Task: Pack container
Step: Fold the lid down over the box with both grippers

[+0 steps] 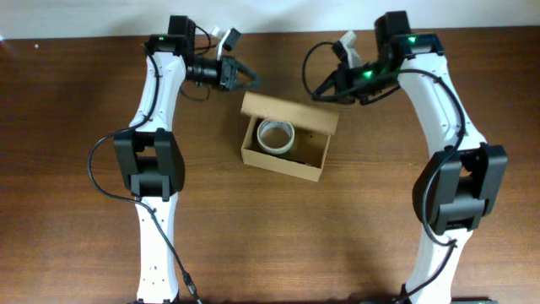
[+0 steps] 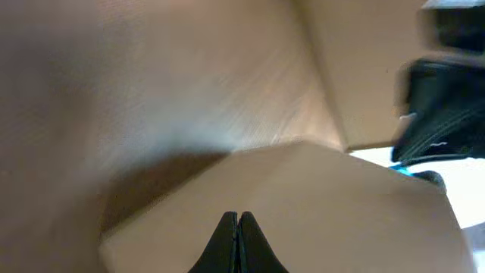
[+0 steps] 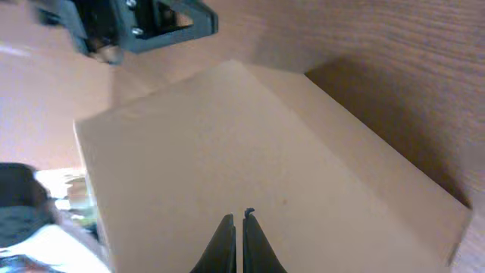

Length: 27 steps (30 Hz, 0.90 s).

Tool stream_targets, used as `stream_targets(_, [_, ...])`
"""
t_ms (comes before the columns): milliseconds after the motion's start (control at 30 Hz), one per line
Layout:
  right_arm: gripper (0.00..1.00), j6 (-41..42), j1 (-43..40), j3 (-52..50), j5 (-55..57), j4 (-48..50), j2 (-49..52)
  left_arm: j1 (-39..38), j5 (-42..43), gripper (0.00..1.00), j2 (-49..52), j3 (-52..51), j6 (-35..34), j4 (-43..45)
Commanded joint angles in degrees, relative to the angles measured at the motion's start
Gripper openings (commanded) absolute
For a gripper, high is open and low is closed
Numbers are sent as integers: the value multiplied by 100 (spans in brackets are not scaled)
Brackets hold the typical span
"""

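Container (image 1: 283, 166) sits about mid-surface (image 1: 76, 253), slightly toward the far edge, between my two arms. It is open, with the flap lid (image 1: 291, 114) folded back on the far side. I see one tape roll (image 1: 276, 135) lying flat inside, in the left half. Further out, the left gripper (image 1: 247, 78) hangs just off the flap's far-left corner, fingers pressed together, holding nothing. The right gripper (image 1: 319, 94) hangs off the far-right corner, fingers likewise together and empty. Both wrist views show tan cardboard close up.
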Motion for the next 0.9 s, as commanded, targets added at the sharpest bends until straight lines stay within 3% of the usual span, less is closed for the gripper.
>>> stream_targets(0, [4, -50, 481, 50, 1405, -195, -780, -9, -1550, 2, -898, 39, 485, -568])
stream_targets(167, [4, 535, 1163, 50, 3370, -627, -1462, -81, -3195, 2, -1799, 39, 361, -1104])
stream_targets(333, [4, 734, 1340, 37, 3593, -1091, -1569, -468, -4852, 2, -2583, 39, 111, -1381])
stream_targets(467, [4, 739, 1364, -168, 3595, -1161, -1530, -813, -4826, 2, -2601, -87, 111, -1770])
stream_targets(867, [4, 743, 1368, -2208, 3567, -122, -1521, -1473, -4824, 2, -2601, -2085, 109, -1086])
